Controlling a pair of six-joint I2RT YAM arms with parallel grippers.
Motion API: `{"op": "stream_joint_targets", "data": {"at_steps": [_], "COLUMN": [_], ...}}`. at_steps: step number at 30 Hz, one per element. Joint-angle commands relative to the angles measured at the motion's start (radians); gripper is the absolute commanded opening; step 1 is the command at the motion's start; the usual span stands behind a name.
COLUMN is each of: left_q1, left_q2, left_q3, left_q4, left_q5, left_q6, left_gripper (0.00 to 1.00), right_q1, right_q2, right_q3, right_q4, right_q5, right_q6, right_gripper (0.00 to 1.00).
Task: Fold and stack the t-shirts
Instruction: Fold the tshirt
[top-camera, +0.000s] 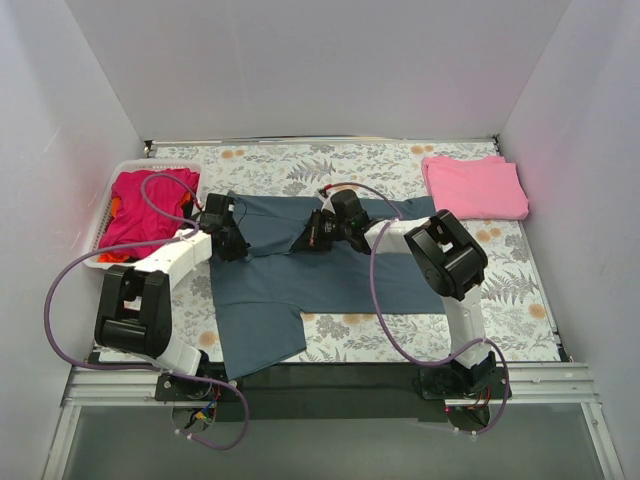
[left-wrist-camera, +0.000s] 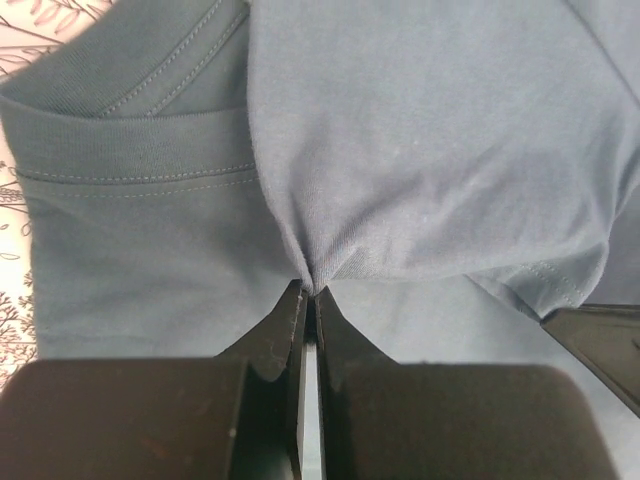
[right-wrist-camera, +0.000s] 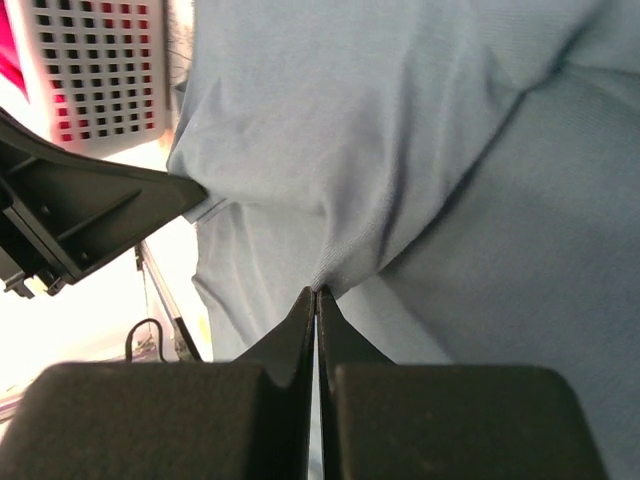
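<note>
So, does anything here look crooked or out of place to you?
Only the dark slate blue-grey cloth t-shirt: it lies skewed, its near-left part reaching the front edge of the table, and bunched where the left claw and right claw pinch it. The folded light pink t-shirt lies tidy at the far right.

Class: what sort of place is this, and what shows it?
Likely a robot lab test cell: plain white walls enclose the table, a left arm and right arm are bolted at its edge, and t-shirts fill a white basket.
</note>
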Motion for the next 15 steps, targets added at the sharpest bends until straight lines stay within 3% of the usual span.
{"op": "stream_joint_targets", "data": {"at_steps": [1, 15], "left_q1": [0.004, 0.005], "left_q2": [0.01, 0.092], "left_q3": [0.071, 0.154], "left_q4": [-0.087, -0.248], "left_q5": [-0.012, -0.013], "left_q6": [0.021, 0.026], "left_gripper": [0.01, 0.18], "right_q1": [-0.001, -0.007], "right_q2": [-0.086, -0.158], "right_q3": [0.01, -0.073], "right_q4": [0.033, -0.112], "right_q5": [-0.021, -0.048], "right_q6": [-0.01, -0.061], "right_gripper": [0.01, 0.02]}}
